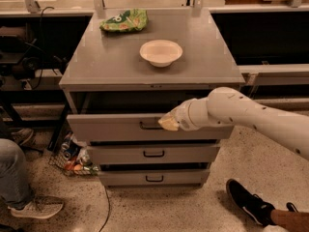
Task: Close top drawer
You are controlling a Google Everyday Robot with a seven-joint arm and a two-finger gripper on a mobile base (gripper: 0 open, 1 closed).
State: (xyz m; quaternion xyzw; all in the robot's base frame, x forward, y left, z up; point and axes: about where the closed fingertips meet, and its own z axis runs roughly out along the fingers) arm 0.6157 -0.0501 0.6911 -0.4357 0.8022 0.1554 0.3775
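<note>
The top drawer (111,127) of the grey metal cabinet stands partly pulled out, its flat front panel a short way in front of the cabinet face. Its small black handle (148,125) sits at the middle of the panel. My gripper (168,123) is at the end of the white arm that reaches in from the right. Its tip rests against the drawer front just right of the handle. Two slimmer grey drawers (153,153) lie below it.
A white bowl (161,52) and a green chip bag (124,21) lie on the cabinet top (96,62). A person's leg and shoe (34,206) are at the left, another shoe (251,208) at the lower right. Cans and clutter (72,158) sit beside the cabinet's left foot.
</note>
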